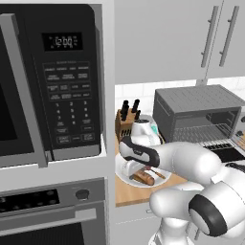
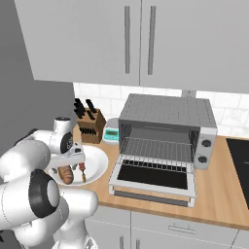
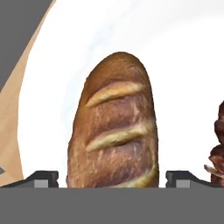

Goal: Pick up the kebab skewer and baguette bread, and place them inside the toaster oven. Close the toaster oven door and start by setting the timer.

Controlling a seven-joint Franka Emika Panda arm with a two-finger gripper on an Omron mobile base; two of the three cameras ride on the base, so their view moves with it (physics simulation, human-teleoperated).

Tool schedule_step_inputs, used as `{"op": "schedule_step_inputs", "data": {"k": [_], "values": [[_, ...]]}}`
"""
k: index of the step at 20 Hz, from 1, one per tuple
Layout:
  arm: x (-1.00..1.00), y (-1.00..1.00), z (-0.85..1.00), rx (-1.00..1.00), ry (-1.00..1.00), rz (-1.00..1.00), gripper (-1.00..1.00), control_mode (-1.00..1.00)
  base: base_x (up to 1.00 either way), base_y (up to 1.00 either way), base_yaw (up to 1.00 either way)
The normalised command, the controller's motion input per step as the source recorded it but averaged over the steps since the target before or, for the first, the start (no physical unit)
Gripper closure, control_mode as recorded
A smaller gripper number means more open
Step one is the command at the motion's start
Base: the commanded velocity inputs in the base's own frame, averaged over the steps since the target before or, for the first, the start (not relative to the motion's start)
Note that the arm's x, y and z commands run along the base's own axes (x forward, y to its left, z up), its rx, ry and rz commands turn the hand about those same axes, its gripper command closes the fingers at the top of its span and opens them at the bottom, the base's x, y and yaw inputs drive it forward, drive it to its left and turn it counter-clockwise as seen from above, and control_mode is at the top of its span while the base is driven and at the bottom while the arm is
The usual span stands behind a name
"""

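The golden-brown baguette bread (image 3: 114,127) lies on a white plate (image 3: 183,65), and my gripper (image 3: 112,179) is lowered over it, open, with one fingertip (image 3: 41,179) on each side of the loaf and a narrow gap at both. The kebab skewer (image 3: 218,144) with its dark meat chunks rests just right of the loaf. From the base the gripper (image 2: 73,163) hangs over the plate (image 2: 99,163), baguette (image 2: 65,176) and skewer (image 2: 82,174). To the right stands the toaster oven (image 2: 165,121) with its door (image 2: 153,177) dropped open and flat, wire rack showing.
A knife block (image 2: 90,124) and a small teal scale (image 2: 112,132) stand behind the plate. A black microwave (image 1: 52,81) and a built-in oven (image 1: 48,210) fill the wall on the left. A dark cooktop (image 2: 240,155) lies right of the toaster oven. Cabinets hang overhead.
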Motion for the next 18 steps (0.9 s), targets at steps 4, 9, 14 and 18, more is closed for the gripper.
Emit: {"op": "schedule_step_inputs", "data": {"k": [4, 9, 14, 18], "values": [[0.0, 0.0, 0.0, 0.0, 0.0, 0.0, 1.0, -1.0, 0.0, 0.0, 0.0], [-0.13, -0.05, 0.27, 0.0, -0.07, 0.0, 1.0, -1.0, 0.0, 0.0, 0.0], [-0.05, -0.25, 0.79, 0.0, -0.05, -0.01, 1.0, -1.0, 0.0, 0.0, 0.0], [-0.23, -0.61, 0.8, 0.0, -0.03, 0.0, 1.0, -1.0, 0.0, 0.0, 0.0]]}}
